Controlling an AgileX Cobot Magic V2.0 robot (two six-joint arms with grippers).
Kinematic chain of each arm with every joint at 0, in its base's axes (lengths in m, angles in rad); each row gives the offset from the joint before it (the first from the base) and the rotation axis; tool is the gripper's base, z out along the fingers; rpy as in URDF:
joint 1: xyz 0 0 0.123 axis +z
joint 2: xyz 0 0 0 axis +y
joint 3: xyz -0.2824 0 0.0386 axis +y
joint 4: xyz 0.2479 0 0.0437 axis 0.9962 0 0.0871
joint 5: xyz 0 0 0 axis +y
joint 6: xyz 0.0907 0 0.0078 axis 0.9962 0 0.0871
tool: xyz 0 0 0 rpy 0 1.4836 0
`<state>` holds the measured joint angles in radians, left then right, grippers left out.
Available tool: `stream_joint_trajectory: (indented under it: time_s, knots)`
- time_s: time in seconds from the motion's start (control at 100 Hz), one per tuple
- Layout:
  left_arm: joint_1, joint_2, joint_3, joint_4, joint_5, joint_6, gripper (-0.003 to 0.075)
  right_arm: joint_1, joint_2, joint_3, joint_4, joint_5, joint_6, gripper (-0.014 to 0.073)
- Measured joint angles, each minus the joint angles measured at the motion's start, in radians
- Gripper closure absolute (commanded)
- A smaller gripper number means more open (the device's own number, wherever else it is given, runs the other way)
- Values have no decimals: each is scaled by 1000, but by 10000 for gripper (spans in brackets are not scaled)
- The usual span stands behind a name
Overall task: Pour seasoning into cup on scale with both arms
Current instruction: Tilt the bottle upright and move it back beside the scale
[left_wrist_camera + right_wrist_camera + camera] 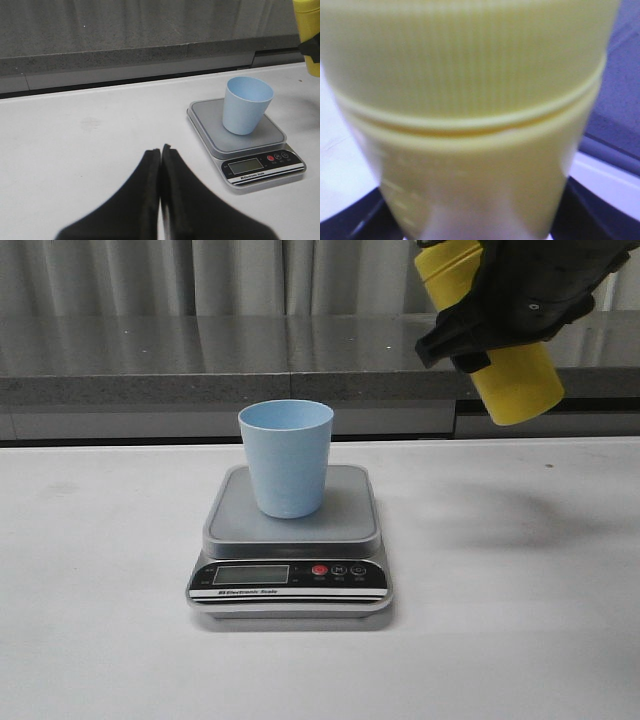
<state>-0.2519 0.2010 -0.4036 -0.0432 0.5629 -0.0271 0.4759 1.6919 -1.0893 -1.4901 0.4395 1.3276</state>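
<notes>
Overhead, the ribbed yellow seasoning (pixel 515 380) tilts to the right of the smooth tapered cup (pixel 287 457).

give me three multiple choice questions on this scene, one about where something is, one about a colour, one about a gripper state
1. Where does the cup stand?
A. on the platform of the scale
B. on the table beside the scale
C. in the left gripper

2. What colour is the seasoning bottle?
A. red
B. yellow
C. green

3. How is the left gripper?
A. shut on the cup
B. wide open over the scale
C. shut and holding nothing

Answers:
1. A, the front view shows the pale blue cup upright on the grey platform, behind the display.
2. B, the bottle held in the air by the right gripper is yellow in every view.
3. C, the left wrist view shows its fingers pressed together over bare table, away from the scale.
</notes>
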Motion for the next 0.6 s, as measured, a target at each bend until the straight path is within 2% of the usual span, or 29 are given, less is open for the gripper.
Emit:
stream_joint_trajectory:
  time_s: [0.13, 0.3, 0.6]
  knots:
    - [0, 0, 0, 0, 0, 0, 741, -55, -28, 33, 0, -95, 26, 370]
    - [0, 0, 0, 0, 0, 0, 741, -97, -42, 47, 0, -110, 31, 371]
    - [0, 0, 0, 0, 0, 0, 741, -107, -55, 52, 0, -174, 31, 371]
